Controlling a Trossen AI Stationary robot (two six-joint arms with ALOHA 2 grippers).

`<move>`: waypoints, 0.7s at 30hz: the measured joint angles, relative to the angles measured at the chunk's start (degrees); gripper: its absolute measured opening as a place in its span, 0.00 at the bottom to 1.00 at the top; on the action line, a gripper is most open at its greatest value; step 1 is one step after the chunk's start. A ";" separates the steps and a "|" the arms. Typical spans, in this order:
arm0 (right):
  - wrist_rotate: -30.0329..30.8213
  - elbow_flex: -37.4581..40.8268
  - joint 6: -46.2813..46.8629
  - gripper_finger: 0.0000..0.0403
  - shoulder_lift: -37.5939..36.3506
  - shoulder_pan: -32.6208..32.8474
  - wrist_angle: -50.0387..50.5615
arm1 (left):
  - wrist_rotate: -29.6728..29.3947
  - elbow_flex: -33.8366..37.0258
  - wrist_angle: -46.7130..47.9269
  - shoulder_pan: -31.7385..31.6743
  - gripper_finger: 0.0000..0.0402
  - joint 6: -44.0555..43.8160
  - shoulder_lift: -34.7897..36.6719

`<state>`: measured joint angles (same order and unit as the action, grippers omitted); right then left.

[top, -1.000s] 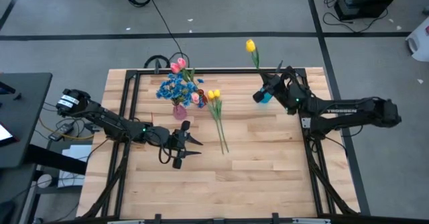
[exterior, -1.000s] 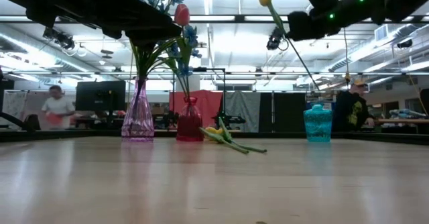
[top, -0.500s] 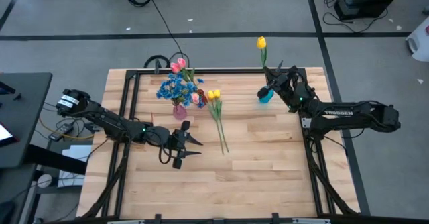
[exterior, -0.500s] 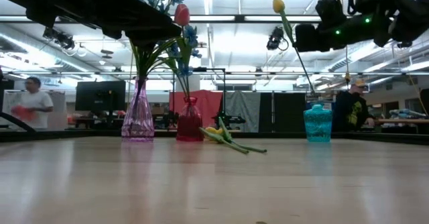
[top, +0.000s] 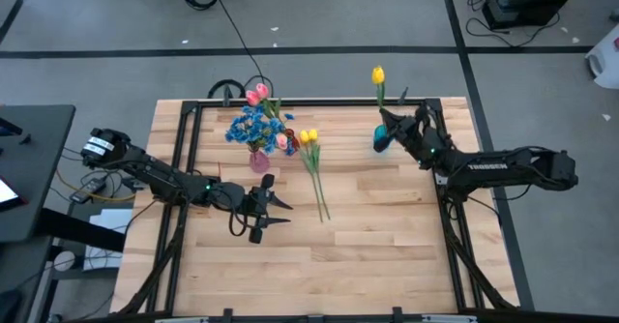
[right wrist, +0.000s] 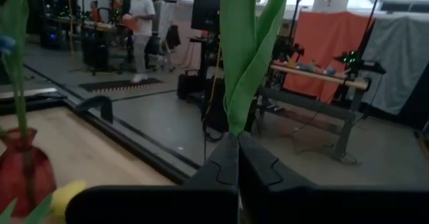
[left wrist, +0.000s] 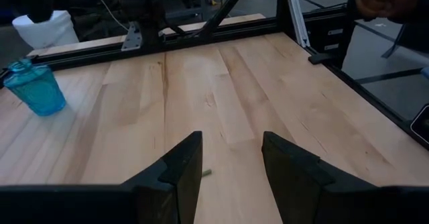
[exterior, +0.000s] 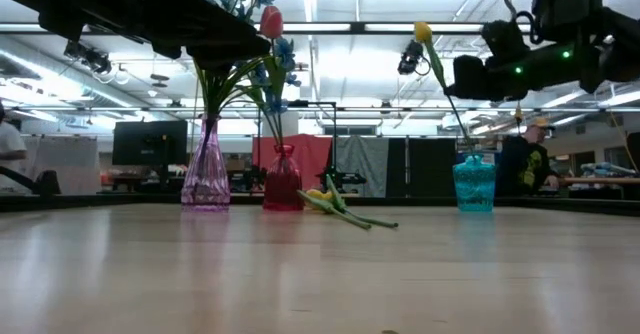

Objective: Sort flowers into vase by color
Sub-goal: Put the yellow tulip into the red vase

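Observation:
My right gripper [top: 394,130] is shut on a yellow tulip [top: 377,74] and holds it over the blue vase [top: 383,141] at the far right. In the low view the tulip's stem [exterior: 446,92] slants down toward the vase's mouth [exterior: 474,158]. Two yellow tulips [top: 311,164] lie flat on the table. A purple vase [exterior: 206,179] holds the blue blossoms [top: 251,128]. A red vase [exterior: 283,190] holds pink tulips [top: 257,94]. My left gripper [top: 279,208] is open and empty, well above the table's middle. My right gripper pinches the yellow tulip's green stem where its leaves begin [right wrist: 235,131] between its two shut fingers. The blossom [exterior: 422,32] stands above the gripper, tilted, and the stem's lower part runs down toward the blue vase. Whether the stem's end is inside the vase is not plain.
A black metal frame [top: 193,110] runs round the wooden table [top: 387,246]. Bare wood lies along the near half. People and workbenches [right wrist: 141,16] show in the room beyond the far edge.
My right gripper has carried the yellow tulip toward the table's right edge and down, over the blue vase. The tulip has turned more upright and its blossom has come lower.

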<state>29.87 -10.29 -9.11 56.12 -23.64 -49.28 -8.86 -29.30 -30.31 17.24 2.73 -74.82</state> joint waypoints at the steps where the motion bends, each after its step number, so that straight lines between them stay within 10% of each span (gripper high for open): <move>1: 0.02 0.44 0.48 0.02 0.00 0.25 0.04 | 0.00 0.00 0.01 -0.01 0.41 0.01 0.00; 21: -7.56 2.26 7.74 0.02 0.00 4.23 0.02 | -0.26 0.00 0.01 0.01 0.41 0.03 0.02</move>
<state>22.31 -8.03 -1.37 56.12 -19.41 -49.25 -9.13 -29.30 -30.30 17.25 2.76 -74.81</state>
